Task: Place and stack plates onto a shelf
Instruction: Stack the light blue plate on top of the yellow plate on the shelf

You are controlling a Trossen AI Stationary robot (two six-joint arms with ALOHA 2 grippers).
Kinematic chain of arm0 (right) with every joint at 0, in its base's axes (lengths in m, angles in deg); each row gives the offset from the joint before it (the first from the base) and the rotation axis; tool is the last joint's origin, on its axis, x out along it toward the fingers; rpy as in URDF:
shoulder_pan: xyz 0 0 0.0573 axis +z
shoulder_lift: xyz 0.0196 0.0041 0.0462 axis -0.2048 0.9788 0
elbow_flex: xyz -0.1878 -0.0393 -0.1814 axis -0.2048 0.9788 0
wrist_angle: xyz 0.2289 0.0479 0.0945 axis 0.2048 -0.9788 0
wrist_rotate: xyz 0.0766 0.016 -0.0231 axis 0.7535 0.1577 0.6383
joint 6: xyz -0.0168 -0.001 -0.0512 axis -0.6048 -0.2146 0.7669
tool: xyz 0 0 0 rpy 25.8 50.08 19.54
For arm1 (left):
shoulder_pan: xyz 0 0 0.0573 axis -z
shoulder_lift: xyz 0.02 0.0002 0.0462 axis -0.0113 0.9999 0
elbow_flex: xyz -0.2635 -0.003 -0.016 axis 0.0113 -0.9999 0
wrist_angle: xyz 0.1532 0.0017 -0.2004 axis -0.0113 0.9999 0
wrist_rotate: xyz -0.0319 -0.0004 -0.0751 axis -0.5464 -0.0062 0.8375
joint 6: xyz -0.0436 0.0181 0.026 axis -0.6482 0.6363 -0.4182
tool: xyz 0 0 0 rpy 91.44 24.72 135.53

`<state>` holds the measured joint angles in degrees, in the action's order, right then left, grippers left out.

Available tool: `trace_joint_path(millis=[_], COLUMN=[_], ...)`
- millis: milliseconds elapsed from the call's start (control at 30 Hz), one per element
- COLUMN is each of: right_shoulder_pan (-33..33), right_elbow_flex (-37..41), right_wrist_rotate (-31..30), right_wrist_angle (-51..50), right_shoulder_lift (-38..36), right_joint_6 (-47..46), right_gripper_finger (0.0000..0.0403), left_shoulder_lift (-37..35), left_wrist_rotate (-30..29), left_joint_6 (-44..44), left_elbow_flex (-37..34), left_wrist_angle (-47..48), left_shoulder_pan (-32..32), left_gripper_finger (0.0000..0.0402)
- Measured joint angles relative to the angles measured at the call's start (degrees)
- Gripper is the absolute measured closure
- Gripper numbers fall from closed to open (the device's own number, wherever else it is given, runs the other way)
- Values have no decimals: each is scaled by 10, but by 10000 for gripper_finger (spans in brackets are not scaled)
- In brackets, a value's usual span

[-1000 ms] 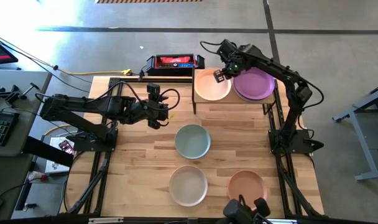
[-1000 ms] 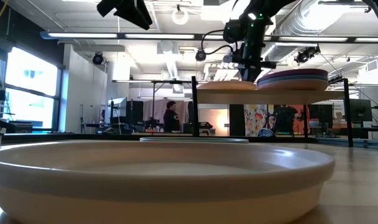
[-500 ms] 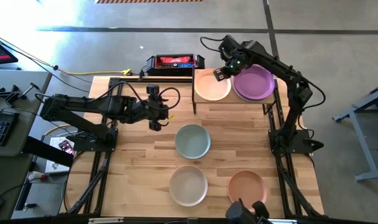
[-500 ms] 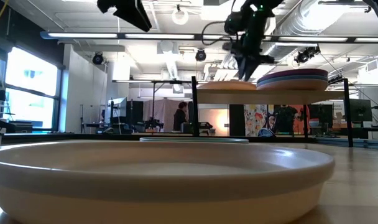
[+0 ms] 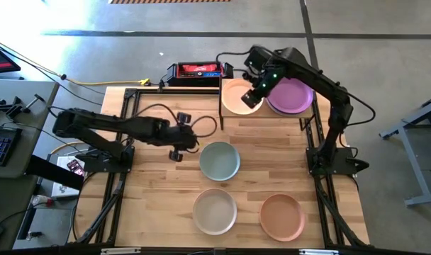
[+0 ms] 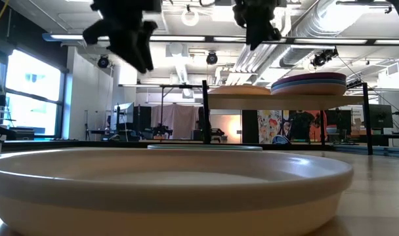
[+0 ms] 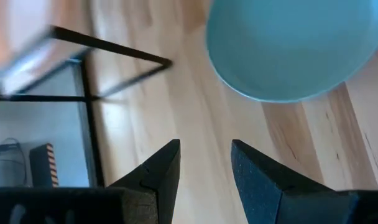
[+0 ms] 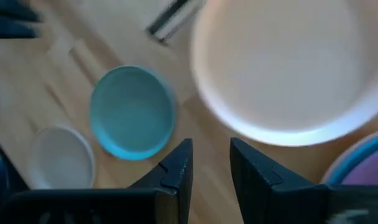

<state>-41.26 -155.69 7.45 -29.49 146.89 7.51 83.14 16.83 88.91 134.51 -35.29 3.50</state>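
Upper right, the shelf (image 5: 300, 117) holds two stacks. The pale teal plate (image 5: 220, 161) sits centre frame; the left gripper (image 5: 178, 145), fingers spread and empty, should drop squarely over its rim. The right gripper (image 5: 252, 98), slightly parted, hovers above the shelf.

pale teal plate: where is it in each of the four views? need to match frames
High view: pale teal plate at table centre, just beyond the left gripper.
Low view: only a thin edge behind the off-white plate.
Left wrist view: top right, past the open fingers.
Right wrist view: left of centre.
Shared landmark: the shelf's black leg.
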Motion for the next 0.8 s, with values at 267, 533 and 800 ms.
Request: trace_joint_path(millis=[267,533,800], right_shoulder_pan=[71,126,153], right_elbow_flex=[-49,-103,-145], right_wrist_rotate=[-23,-24,-25], right_wrist_angle=[-20,-20,-16], right_shoulder_lift=[-1,-1,-2], right_joint_6=[-22,-32,-33], right_gripper_finger=[318,318,318], left_shoulder_lift=[68,134,190], left_wrist_rotate=[12,35,49], left_joint_6=[24,60,133], left_elbow_flex=[-2,-2,-2], left_wrist_angle=[-12,-55,-63], left_shoulder_pan=[4,19,30], left_gripper_finger=[268,268,268])
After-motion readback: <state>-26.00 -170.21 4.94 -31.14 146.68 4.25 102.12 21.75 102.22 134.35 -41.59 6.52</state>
